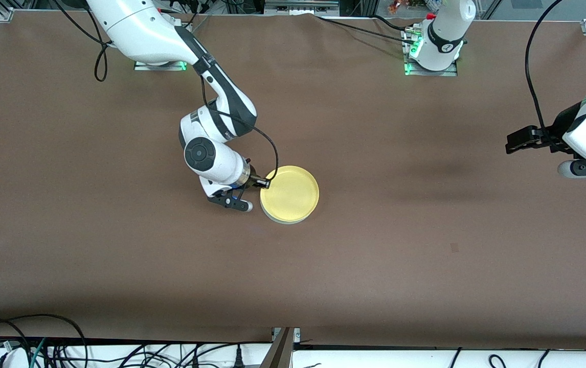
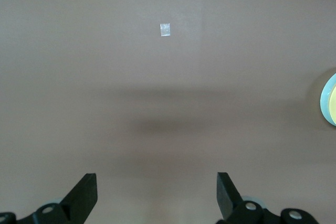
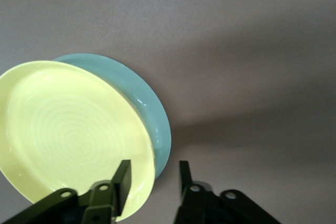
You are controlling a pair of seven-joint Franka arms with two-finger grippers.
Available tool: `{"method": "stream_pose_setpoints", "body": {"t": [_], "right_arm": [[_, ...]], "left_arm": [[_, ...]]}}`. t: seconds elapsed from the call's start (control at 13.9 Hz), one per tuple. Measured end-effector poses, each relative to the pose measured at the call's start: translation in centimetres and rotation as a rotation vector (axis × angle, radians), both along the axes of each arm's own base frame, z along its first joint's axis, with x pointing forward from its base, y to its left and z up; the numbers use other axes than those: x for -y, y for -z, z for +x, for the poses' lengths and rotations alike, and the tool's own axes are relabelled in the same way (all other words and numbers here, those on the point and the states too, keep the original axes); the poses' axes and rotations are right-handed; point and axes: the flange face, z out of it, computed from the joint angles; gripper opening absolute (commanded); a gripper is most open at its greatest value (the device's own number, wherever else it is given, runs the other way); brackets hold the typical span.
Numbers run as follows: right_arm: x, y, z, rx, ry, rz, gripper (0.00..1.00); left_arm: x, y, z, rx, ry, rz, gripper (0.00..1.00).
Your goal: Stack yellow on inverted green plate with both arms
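Now the right gripper (image 1: 261, 185) has its fingers spread across the rim of the yellow plate (image 1: 290, 193), which sits on the inverted green plate (image 3: 137, 90). Well apart, the left gripper (image 2: 156, 190) waits, fingers parted, over bare table (image 1: 426, 230).

Even overhead light fills the room, and the matte brown table (image 1: 375, 266) shows no glare. Soft, blurred shadows lie under each arm; a dim band runs along the table's edge nearest the front camera. The round bright yellow plate (image 3: 68, 140) looks washed pale in the right wrist view, and a thin highlight glints on the pale mint-green plate (image 3: 152, 114) rim beneath it. Green indicator lights glow at both bases.
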Motion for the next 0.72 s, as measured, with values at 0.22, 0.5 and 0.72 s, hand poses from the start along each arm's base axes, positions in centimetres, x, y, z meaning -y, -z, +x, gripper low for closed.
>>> {"method": "stream_pose_setpoints", "body": {"t": [0.22,0.5,0.72], "right_arm": [[4.7,-6.2,3.0,0.033,0.044,-0.034,1.0],[13.9,-15.4,4.5,0.026,0.067,-0.087,1.0],[19.2,-19.4,4.2,-0.03,0.042,-0.12,1.0]], "left_arm": [[0.0,0.0,0.0,0.001,0.0,0.0,1.0],[0.0,0.0,0.0,0.001,0.0,0.0,1.0],[-0.1,0.2,0.1,-0.003,-0.002,0.0,1.0]]}}
